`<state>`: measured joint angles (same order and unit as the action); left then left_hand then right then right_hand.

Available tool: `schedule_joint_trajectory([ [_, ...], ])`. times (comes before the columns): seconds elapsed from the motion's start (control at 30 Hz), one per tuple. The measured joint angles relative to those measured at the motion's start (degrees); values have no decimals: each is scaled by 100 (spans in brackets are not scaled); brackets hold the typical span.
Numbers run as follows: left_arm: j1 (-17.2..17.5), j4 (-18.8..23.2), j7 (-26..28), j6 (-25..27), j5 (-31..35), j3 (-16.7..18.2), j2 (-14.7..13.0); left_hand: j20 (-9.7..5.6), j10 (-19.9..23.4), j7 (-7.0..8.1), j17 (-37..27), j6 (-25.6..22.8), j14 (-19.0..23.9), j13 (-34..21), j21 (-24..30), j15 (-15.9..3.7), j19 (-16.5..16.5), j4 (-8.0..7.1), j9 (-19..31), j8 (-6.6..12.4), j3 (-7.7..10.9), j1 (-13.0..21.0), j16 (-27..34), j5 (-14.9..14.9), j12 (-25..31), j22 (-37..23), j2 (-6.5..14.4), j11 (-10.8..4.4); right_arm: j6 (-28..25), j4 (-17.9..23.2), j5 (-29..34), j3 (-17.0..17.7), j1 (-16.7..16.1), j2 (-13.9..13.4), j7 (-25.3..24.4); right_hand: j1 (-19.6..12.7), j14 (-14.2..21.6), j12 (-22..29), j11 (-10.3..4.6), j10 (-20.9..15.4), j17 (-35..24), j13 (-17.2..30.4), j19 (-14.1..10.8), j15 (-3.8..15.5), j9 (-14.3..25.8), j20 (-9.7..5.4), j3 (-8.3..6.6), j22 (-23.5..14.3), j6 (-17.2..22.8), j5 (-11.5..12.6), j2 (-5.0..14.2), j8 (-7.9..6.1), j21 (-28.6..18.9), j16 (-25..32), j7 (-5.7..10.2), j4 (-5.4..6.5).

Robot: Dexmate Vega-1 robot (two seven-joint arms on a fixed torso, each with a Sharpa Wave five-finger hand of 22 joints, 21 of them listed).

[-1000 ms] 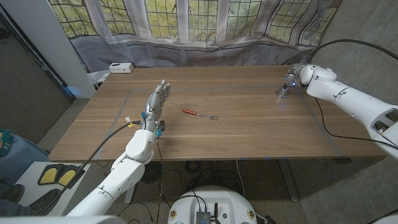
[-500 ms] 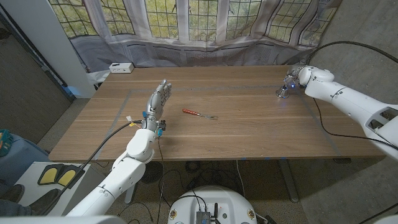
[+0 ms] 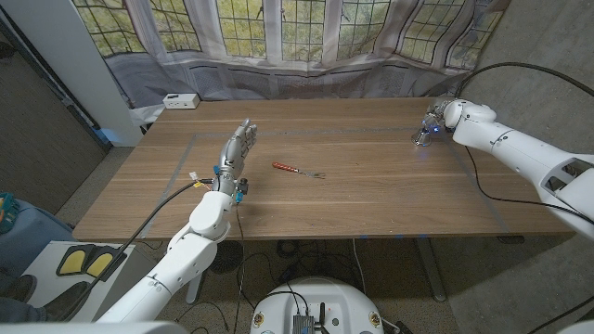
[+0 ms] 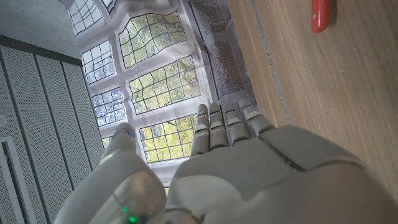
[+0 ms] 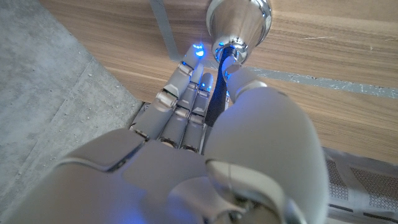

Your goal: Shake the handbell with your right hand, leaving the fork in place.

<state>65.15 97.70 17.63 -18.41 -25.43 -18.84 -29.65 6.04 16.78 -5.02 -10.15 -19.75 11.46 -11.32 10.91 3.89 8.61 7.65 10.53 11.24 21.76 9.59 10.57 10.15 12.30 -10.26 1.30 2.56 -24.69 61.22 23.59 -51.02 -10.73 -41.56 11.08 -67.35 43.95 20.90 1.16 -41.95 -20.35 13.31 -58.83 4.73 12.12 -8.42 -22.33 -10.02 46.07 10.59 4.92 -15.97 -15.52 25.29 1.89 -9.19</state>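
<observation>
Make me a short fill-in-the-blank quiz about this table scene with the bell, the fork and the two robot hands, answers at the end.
1. The handbell is about to be gripped by the robot's ____ hand.
2. The fork has a ____ handle.
3. The left hand holds ____, its fingers straight.
4. The fork lies on the wooden ____, apart from both hands.

Answers: right; red; nothing; table
</observation>
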Motion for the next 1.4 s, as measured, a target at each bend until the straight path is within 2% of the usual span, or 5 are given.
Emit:
schedule_joint_trajectory([
  [0.17,-10,0,-3,30,0,-6,-9,0,0,0,0,0,0,0,0,0,0,0,0,0,0,0,0,0,0,0,0,0,7,-34,-15,-8,5,17,-68,-38,233,75,-4,-208,-75,0,-157,50,0,-37,55,-27,230,-22,38,-73,-87,101,-10,11],
  [0.37,-10,0,0,44,-5,-8,-11,0,0,0,0,0,0,0,37,0,0,0,0,0,0,0,0,0,0,0,0,0,-31,-17,28,-50,4,28,-152,-38,541,148,-252,-460,-186,0,-342,153,0,-36,148,-54,514,-43,37,-124,-200,227,152,47],
  [0.67,4,0,8,44,-24,-8,-13,0,0,0,0,0,0,0,37,0,0,0,0,0,0,0,0,0,1,0,0,0,-156,15,76,-94,4,55,-163,-53,1067,394,-221,-1067,-293,4,-653,267,12,-121,212,-81,1069,-44,53,-311,-403,367,167,29],
  [0.87,15,0,9,38,-39,-7,-10,0,0,0,0,0,0,0,37,0,0,0,0,0,0,0,0,0,1,0,0,0,-234,55,91,-104,4,59,-163,-67,1437,586,-198,-1407,-412,45,-863,365,29,-190,227,-119,1235,-63,66,-332,-571,478,102,27],
  [1.4,44,-42,-20,-35,-79,-9,10,0,0,0,0,0,0,0,37,0,0,0,0,0,0,0,0,0,1,0,0,0,-396,340,26,-56,-86,-52,-76,-169,1606,610,-237,-1466,-617,44,-915,417,25,-198,250,-159,1354,-61,167,-329,-738,532,-74,20],
])
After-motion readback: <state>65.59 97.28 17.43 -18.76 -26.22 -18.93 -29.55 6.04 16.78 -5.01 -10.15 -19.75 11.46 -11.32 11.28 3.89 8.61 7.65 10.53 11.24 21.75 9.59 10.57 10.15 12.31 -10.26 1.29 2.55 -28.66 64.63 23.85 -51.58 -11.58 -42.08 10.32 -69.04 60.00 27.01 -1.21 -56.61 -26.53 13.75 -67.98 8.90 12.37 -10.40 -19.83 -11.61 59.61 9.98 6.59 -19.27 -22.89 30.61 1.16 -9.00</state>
